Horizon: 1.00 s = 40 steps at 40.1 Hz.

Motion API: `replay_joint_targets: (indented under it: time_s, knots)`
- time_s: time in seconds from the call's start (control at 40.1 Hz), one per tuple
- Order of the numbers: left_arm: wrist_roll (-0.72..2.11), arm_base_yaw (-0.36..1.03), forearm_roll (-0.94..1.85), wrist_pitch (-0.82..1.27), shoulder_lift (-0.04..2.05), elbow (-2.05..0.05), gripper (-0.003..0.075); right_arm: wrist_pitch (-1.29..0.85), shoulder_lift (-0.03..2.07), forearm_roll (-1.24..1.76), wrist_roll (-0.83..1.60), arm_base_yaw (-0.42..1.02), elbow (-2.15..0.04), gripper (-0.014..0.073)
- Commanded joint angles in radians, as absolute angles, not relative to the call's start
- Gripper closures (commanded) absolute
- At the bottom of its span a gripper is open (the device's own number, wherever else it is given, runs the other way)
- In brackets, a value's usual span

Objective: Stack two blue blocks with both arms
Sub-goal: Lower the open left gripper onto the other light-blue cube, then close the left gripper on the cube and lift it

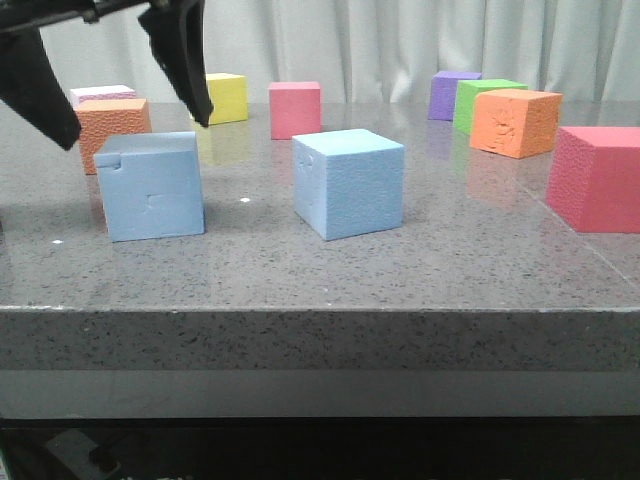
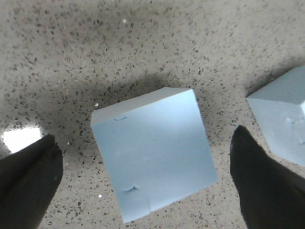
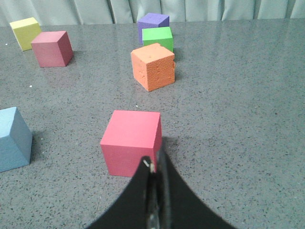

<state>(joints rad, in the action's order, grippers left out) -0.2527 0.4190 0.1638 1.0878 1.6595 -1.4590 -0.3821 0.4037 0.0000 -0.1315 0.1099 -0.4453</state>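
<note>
Left gripper (image 1: pixel 120 85) hangs above the notched blue block (image 1: pixel 150 185), fingers (image 1: pixel 180 55) spread wide, gripping nothing. In the left wrist view the two dark fingers (image 2: pixel 28 183) stand on either side of that block (image 2: pixel 152 160), clear gaps on both sides, no contact. Block sits flat on the grey speckled worktop (image 1: pixel 320 270), notch at its upper left corner in the front view, small dents on the face.

Plain blue block (image 1: pixel 350 182) rests on the worktop just to the right of the notched one, apart from it, turned a bit so a corner faces the camera. Its edge also shows in the left wrist view (image 2: pixel 283 119) and in the right wrist view (image 3: pixel 13 139).

Right gripper (image 3: pixel 153 191) is seen only from its own wrist camera: fingers pressed together, nothing between them, tips near a pink block (image 3: pixel 131 142); cannot tell if they touch it. That pink block (image 1: pixel 598 178) is at the right side of the worktop, well apart from both blue blocks.

Further back: orange block (image 1: pixel 515 120), green block (image 1: pixel 485 98), purple block (image 1: pixel 452 92), another pink block (image 1: pixel 295 108), yellow block (image 1: pixel 225 97), second orange block (image 1: pixel 112 128).
</note>
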Motion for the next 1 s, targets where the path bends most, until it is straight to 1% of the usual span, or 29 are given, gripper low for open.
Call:
replay_joint_targets:
  time_s: [0.0, 0.199, 0.249, 0.324, 0.374, 0.549, 0.623, 0.698, 0.972]
  knots:
    - [-0.268, 0.427, 0.192, 1.07, 1.634, -1.496, 0.0028, -0.297, 0.407, -0.006, -0.121, 0.103, -0.471, 0.0663]
    - [-0.268, 0.427, 0.232, 1.074, 1.663, -1.499, 0.003, -0.296, 0.407, 0.0, -0.121, 0.103, -0.471, 0.0663]
    - [-0.268, 0.427, 0.232, 1.077, 1.667, -1.499, 0.0045, -0.296, 0.407, 0.0, -0.121, 0.103, -0.471, 0.0663]
    - [-0.268, 0.427, 0.232, 1.085, 1.67, -1.501, 0.0108, -0.296, 0.407, 0.0, -0.121, 0.103, -0.471, 0.0663]
    - [-0.268, 0.427, 0.234, 1.089, 1.67, -1.501, 0.017, -0.296, 0.407, 0.0, -0.121, 0.103, -0.471, 0.0663]
    - [-0.268, 0.427, 0.232, 1.09, 1.67, -1.506, 0.0422, -0.295, 0.407, 0.0, -0.121, 0.103, -0.471, 0.0663]
    - [-0.266, 0.427, 0.23, 1.105, 1.67, -1.519, 0.048, -0.295, 0.407, 0.0, -0.121, 0.103, -0.471, 0.0663]
    - [-0.257, 0.427, 0.23, 1.127, 1.67, -1.549, 0.0499, -0.295, 0.407, 0.0, -0.121, 0.103, -0.471, 0.0663]
    - [-0.206, 0.429, 0.223, 1.287, 1.671, -1.751, 0.0498, -0.295, 0.407, 0.0, -0.121, 0.103, -0.471, 0.0663]
